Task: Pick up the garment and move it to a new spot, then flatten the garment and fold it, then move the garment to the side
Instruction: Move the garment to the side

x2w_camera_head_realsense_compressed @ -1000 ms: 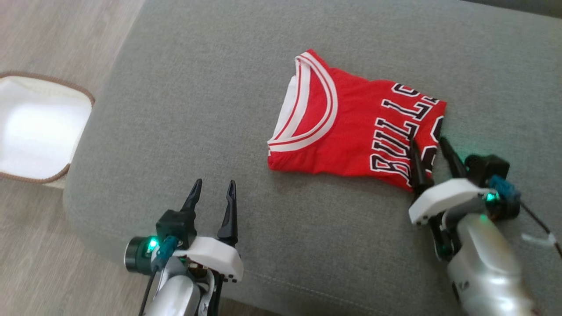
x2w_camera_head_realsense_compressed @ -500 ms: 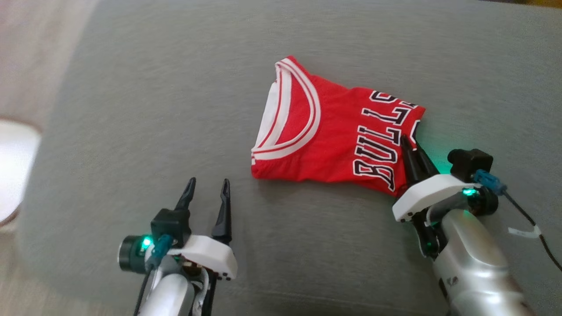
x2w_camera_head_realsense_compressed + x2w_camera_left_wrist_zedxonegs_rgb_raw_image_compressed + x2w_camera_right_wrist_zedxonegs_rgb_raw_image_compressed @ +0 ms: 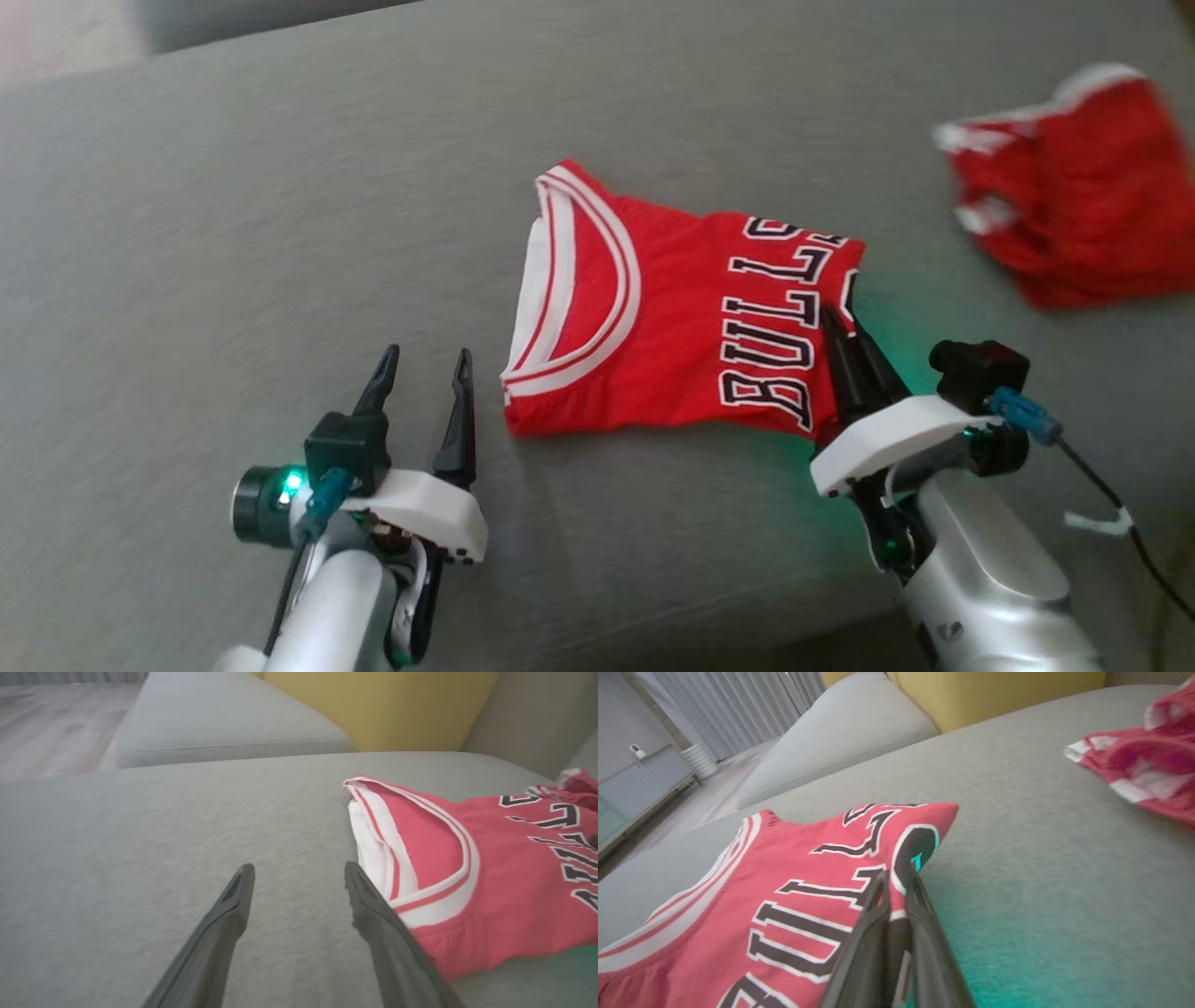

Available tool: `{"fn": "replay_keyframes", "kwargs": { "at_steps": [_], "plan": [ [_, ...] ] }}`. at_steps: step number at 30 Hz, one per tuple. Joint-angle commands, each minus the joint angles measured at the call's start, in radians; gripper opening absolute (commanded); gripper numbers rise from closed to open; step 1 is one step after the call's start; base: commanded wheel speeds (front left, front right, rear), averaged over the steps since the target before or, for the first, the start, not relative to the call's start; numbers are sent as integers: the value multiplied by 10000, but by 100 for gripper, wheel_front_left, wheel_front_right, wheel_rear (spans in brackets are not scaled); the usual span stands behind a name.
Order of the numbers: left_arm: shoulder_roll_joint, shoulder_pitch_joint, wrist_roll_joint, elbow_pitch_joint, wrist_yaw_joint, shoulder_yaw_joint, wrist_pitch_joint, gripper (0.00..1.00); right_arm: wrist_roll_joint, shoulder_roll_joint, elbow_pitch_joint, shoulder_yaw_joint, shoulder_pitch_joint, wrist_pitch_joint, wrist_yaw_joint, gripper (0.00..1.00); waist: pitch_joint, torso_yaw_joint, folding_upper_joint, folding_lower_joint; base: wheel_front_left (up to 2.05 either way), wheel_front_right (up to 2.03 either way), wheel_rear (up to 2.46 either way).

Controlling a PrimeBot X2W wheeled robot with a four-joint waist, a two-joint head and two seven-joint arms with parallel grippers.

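Seemingly the folding is done. From the head view, the jersey [image 3: 653, 327] lies as a compact red rectangle in the middle of the grey sofa seat [image 3: 233, 233], collar toward 9 o'clock and black lettering toward 3 o'clock. The right jaws sit at its 4 o'clock corner, closed on the lettered edge, probably because a pinch there takes all the folded layers at once. The left jaws hover at 7 o'clock, spread wide and holding nothing. They are near the collar corner, likely posted to take that end so the fold does not spill when the bundle goes aside. A second red garment [image 3: 1074, 233] lies well apart at 2 o'clock.

From the left wrist view, the two dark fingers [image 3: 219, 933] stand apart over bare seat. The collar trim lies at 3 o'clock, just beside the nearer finger; whether they touch I cannot tell. A yellow cushion [image 3: 387, 704] stands at 12 o'clock.

From the right wrist view, the fingers are pressed together with the jersey's printed edge caught between them. The second garment sits at 2 o'clock, so that side looks a poor place to set the jersey down.
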Motion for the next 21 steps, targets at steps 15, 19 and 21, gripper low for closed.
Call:
{"fn": "replay_keyframes", "kwargs": {
  "at_steps": [15,19,21],
  "plan": [
    [64,-710,339,101,-438,315,-124,100,-28,22,-1519,-276,490,-110,65,0,339,-3196,0,0,0,0,0],
    [64,-756,360,132,-424,352,-124,100,-638,22,-1559,-147,78,-110,65,0,415,-3186,0,0,0,0,0],
    [64,-682,416,95,-384,448,-124,100,-1108,22,-1379,-64,-397,-103,65,0,436,-3174,0,0,0,0,0]
  ]
}}
